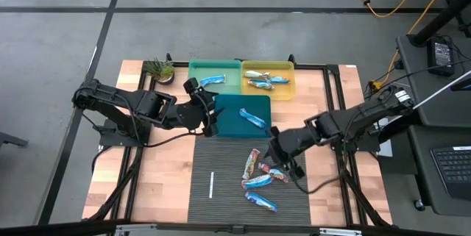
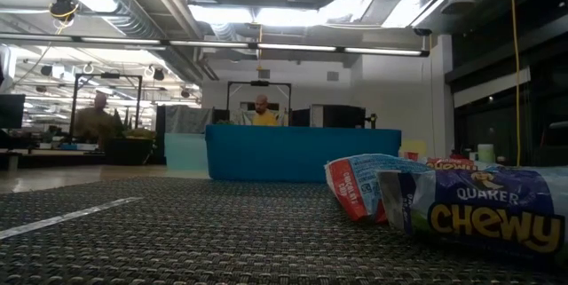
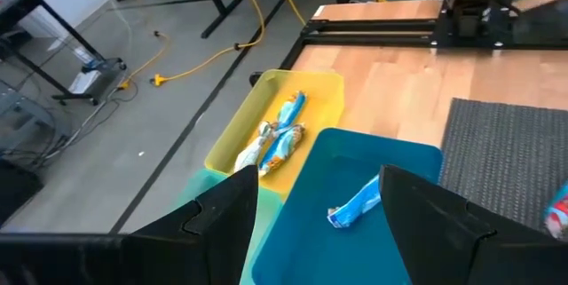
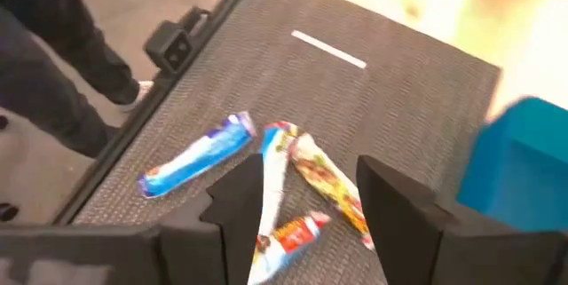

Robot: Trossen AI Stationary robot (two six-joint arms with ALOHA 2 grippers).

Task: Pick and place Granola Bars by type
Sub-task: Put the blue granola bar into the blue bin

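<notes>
Chewy bar cut off at edge, distant people blurred

even overhead light falls flat on the worktop in the high view, with soft, short shadows under the arms. the low view is dim and underexposed, ceiling strip lights blowing out to white glare while the dark mat stays murky and the nearest wrapper looms large and slightly soft. the right wrist view is smeared with blur, its far corner of wood washed out bright; the left wrist view is clear and evenly lit
</notes>
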